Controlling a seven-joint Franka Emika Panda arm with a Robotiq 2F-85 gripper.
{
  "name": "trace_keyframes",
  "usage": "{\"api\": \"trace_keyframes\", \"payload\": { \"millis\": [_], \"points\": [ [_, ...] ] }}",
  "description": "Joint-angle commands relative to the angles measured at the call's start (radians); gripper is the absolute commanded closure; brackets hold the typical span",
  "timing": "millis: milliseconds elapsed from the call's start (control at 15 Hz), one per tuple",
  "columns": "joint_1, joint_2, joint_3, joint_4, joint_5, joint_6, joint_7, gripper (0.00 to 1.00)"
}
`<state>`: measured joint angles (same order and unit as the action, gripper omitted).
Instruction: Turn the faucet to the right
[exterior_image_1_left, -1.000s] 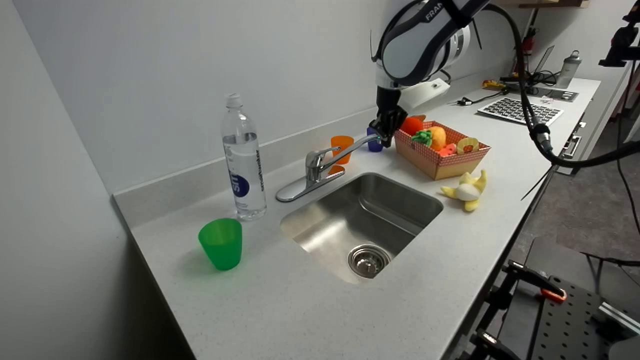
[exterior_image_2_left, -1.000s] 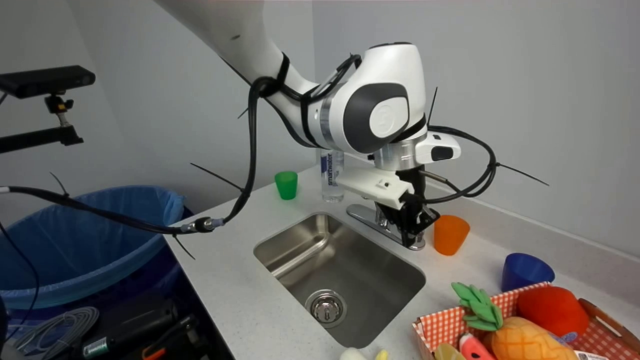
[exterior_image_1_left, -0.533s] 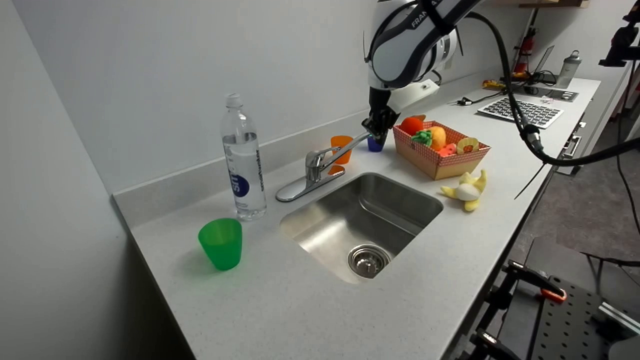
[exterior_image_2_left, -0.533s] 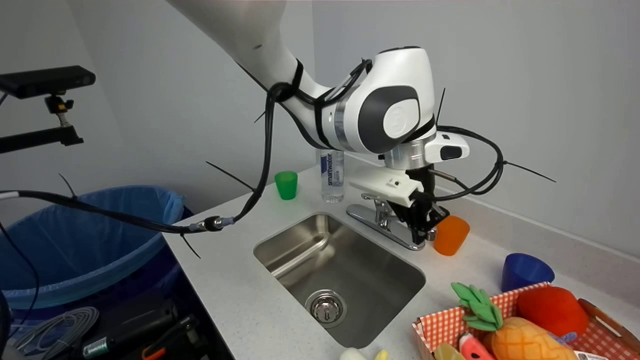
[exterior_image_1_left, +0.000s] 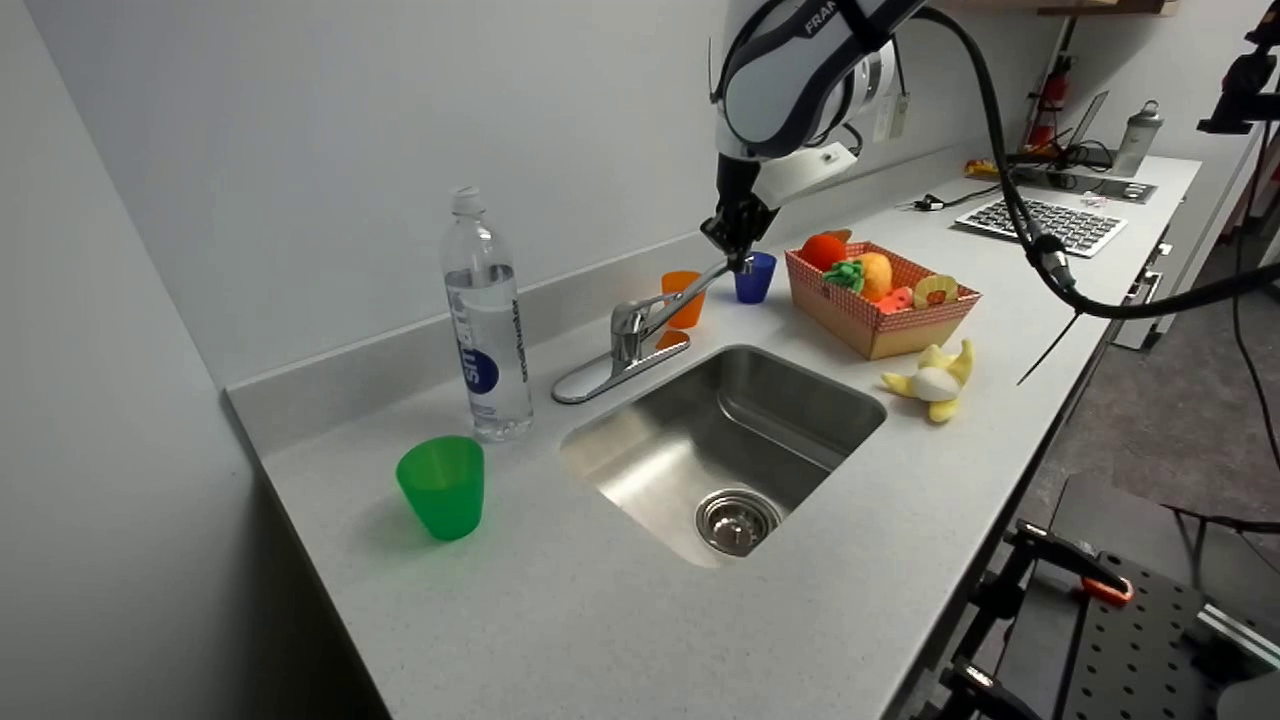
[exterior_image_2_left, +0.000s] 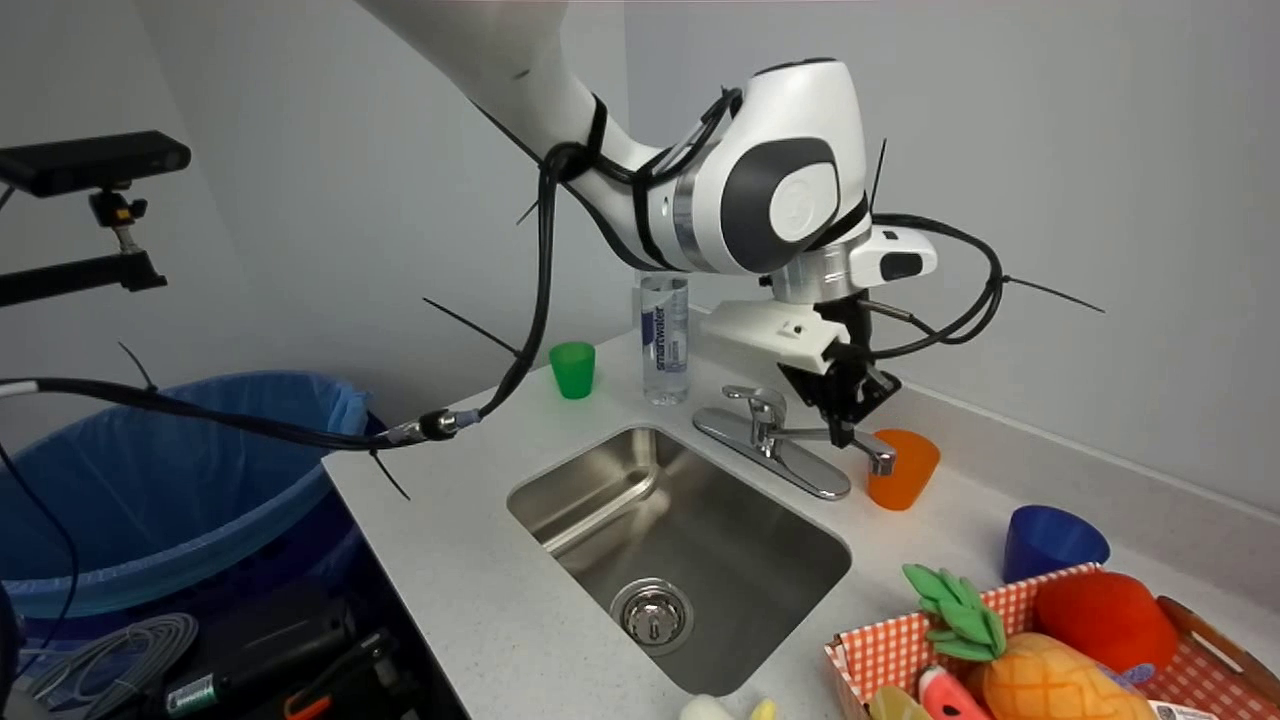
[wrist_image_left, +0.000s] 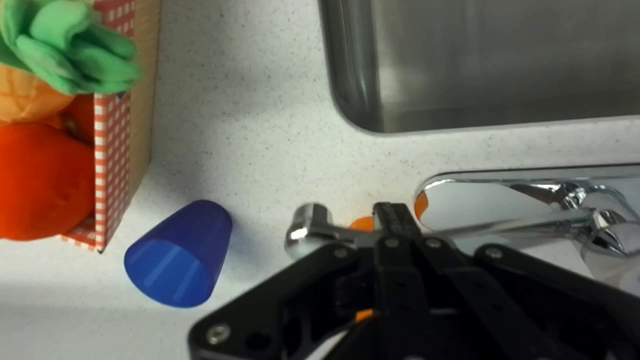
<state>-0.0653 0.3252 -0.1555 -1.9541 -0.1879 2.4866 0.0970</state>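
Hanging low from the white arm (exterior_image_2_left: 790, 190), the gripper (exterior_image_2_left: 841, 437) was at the faucet (exterior_image_1_left: 630, 335), right by the spout (exterior_image_1_left: 690, 297). Fingers looked pressed together in the wrist view. They crossed the spout short of its tip, in front of it as seen from the sink side in an exterior view; whether they touched it, couldn't tell.

Faucet stood on the counter (exterior_image_1_left: 600, 630) behind the sink (exterior_image_1_left: 665, 490), chrome, on a long base plate (exterior_image_2_left: 808, 474). Spout ran out along the plate and past its end, tip over the countertop, near the orange cup (exterior_image_2_left: 905, 470). Handle (exterior_image_2_left: 750, 393) stuck out on top of the faucet, apart from the gripper. Sink was steel, with a round drain (exterior_image_1_left: 738, 522) at the bottom.

Rest of the scene: blue cup (wrist_image_left: 177, 255) upright between orange cup and checked basket (exterior_image_1_left: 835, 315). Basket held toy food: pineapple (exterior_image_2_left: 1065, 685), red round toy (wrist_image_left: 45, 182), pink slice (exterior_image_2_left: 950, 695). Toy banana (exterior_image_1_left: 937, 385) lay beside the basket, near a sink corner. Toward the counter's other end, clear water bottle (exterior_image_1_left: 487, 340), upright, just beside the base plate; green cup (exterior_image_1_left: 442, 490) near the bottle. Blue-lined bin (exterior_image_2_left: 230, 440) stood past the counter edge, partly cut off.
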Motion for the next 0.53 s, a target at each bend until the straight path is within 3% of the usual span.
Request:
{"api": "trace_keyframes", "payload": {
  "millis": [0,200,267,333,467],
  "points": [
    [0.0,-0.047,0.027,0.05,0.026,0.0,-0.018,1.0],
    [0.004,-0.07,0.04,0.083,0.023,0.003,-0.011,1.0],
    [0.011,-0.076,0.038,0.093,0.008,-0.006,0.008,0.74],
    [0.004,-0.061,0.037,0.081,0.005,-0.001,-0.005,0.98],
    [0.006,-0.072,0.04,0.089,0.005,-0.002,-0.005,0.84]
  ]
}}
